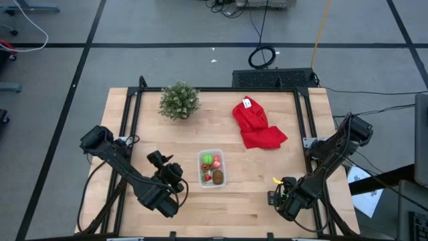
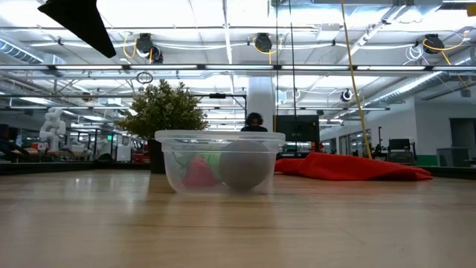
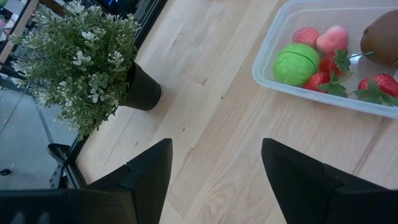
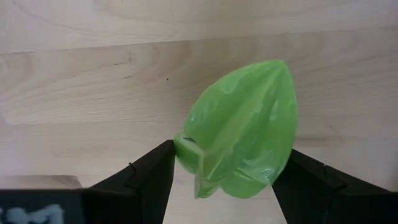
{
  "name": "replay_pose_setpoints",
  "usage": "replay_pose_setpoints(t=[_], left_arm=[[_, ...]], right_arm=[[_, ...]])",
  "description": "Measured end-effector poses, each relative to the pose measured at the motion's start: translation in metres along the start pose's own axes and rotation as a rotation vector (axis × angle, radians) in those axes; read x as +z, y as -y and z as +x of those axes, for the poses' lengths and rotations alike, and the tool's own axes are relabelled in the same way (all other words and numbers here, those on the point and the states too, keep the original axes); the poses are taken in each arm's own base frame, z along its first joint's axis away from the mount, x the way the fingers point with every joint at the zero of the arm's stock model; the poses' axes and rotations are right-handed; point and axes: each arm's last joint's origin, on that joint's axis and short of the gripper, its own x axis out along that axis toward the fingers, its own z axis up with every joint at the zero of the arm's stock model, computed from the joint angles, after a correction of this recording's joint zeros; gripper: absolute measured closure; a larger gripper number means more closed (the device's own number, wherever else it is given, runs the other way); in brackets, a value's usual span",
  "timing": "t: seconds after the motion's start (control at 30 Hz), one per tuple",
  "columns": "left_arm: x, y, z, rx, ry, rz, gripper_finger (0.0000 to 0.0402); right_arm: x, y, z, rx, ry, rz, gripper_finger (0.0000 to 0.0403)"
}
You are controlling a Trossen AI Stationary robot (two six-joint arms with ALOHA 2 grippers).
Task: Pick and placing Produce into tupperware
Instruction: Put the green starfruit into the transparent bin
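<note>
The clear tupperware [image 1: 212,167] [image 2: 219,160] [image 3: 323,62] stands near the table's middle. It holds a green ball [image 3: 296,63], pink pieces [image 3: 333,38], red strawberries [image 3: 379,84] and a brown oval [image 3: 382,37]. My left gripper [image 1: 167,167] [image 3: 214,168] hovers open just left of the tub, with nothing between its fingers. My right gripper [image 1: 284,197] [image 4: 224,171] is near the table's front right, pointing down and shut on a ridged light-green piece of produce [image 4: 245,124]. My right gripper pinches the green piece between its two fingers, coming from above. One finger [image 4: 155,168] meets the piece's stubby end [image 4: 183,148], the other [image 4: 305,177] its broad ridged side [image 4: 283,155]. Whether the piece rests on the table, I cannot tell.
A bushy green plant in a black pot [image 1: 179,100] [image 3: 81,68] stands at the far left. A crumpled red cloth [image 1: 257,124] [image 2: 349,167] lies at the far right. Bare wood [image 1: 254,181] lies between the tub and my right gripper.
</note>
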Motion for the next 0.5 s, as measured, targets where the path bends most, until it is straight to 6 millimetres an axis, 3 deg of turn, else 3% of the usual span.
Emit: replay_pose_setpoints(t=[0.5], left_arm=[[0.0002, 0.0003, 0.0001, -0.002, 0.001, -0.003, 0.0149]], right_arm=[[-0.0006, -0.0005, 0.0002, 0.005, -0.006, -0.03, 0.0172]])
